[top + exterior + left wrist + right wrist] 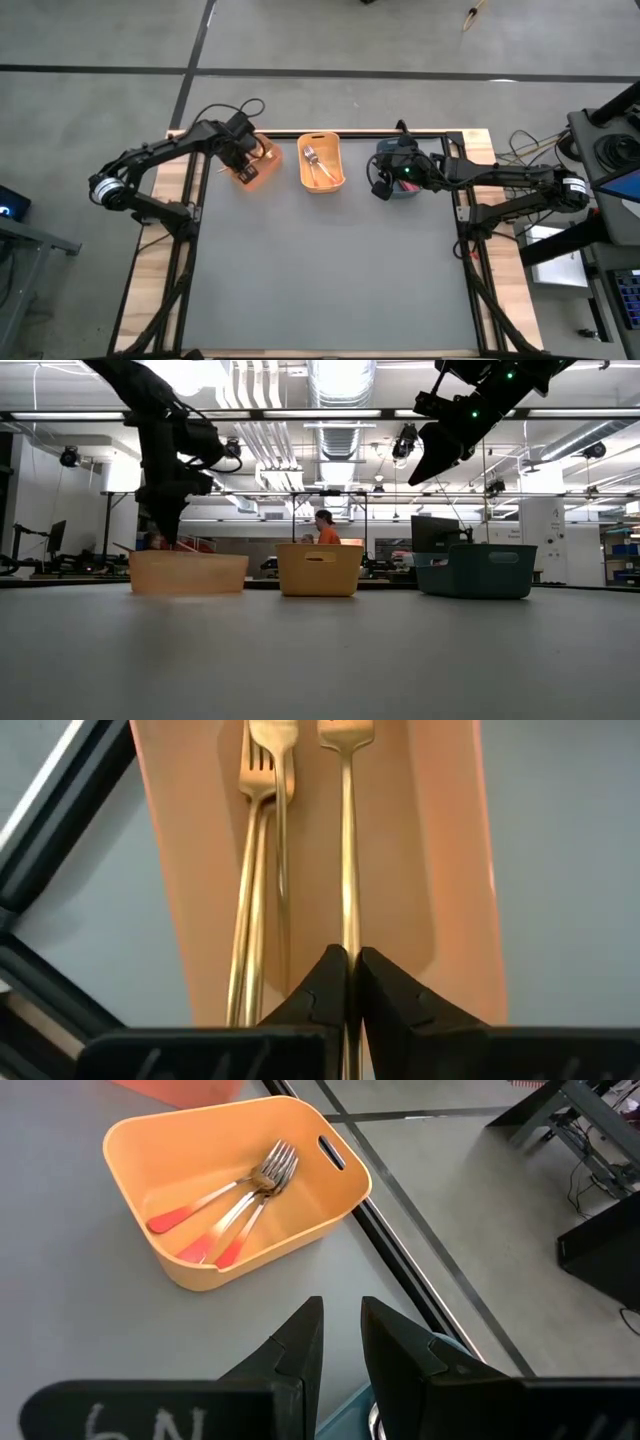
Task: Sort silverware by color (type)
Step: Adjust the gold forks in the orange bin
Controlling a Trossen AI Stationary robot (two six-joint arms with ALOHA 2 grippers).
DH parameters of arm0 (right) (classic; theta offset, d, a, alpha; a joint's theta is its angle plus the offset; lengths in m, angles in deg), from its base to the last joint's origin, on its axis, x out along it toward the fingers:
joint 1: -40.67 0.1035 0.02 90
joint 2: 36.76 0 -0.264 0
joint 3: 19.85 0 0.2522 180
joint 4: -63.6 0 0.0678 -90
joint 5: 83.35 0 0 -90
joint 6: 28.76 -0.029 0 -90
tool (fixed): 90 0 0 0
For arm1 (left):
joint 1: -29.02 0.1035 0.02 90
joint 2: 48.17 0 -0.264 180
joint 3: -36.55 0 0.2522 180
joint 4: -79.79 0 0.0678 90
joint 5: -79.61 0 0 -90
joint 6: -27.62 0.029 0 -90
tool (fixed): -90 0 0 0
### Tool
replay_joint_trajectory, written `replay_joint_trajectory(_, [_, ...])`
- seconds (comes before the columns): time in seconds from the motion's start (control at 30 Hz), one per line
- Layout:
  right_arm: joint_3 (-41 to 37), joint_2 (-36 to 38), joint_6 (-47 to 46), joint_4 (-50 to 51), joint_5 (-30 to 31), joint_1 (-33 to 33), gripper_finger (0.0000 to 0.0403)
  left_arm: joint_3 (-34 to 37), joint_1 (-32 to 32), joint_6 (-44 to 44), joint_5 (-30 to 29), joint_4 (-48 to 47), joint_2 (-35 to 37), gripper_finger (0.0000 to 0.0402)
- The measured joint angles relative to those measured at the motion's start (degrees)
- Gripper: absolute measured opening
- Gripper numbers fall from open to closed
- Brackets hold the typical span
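3 small bins stand in a row along the far edge of the grey tabletop: a pale orange bin on the left, a yellow-orange bin in the middle and a dark teal bin on the right. The left pincer reaches down into the pale orange bin, its 2 dark fingers pressed together and clenched on the handle of a gold fork that lies lengthwise on the bin floor. Just beside that fork lie more gold forks, bunched so closely that their count cannot be told. In the low view the left arm drops straight into this bin from above.

The right pincer hangs above the teal bin, well clear of its rim in the low view. Its fingers stand a little apart with a narrow gap between them, and part of the teal bin and something silver show in that gap. From its wrist camera the yellow-orange bin is in plain sight, holding 2 silver-tined forks and a spoon with red-pink handles, their heads bunched together toward the bin's slotted end and their handles fanned out. Something pink-red can be seen inside the teal bin.

Beyond the tabletop, a person in an orange top is in the room behind.
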State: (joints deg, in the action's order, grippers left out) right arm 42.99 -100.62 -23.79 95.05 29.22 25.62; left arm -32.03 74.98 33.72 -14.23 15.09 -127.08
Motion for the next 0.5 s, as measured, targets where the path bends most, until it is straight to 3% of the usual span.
replay_joint_trajectory(0.23, [0.0, 0.0, 0.0, 0.0, 0.0, 0.0, 0.0063, -2.9, 0.0, 4.1, -0.5, -5.2, 0.0, 0.0002])
replay_joint_trajectory(0.37, [0.0, 0.0, 0.0, 0.0, 0.0, 0.0, 0.0063, -3.4, 0.0, 5.2, -5.5, -7.9, 0.0, 0.0002])
replay_joint_trajectory(0.5, [0.0, 0.0, 0.0, 0.0, 0.0, 0.0, 0.0063, -2.5, 0.3, 6.5, -6.2, -8.0, -0.1, 0.0002])
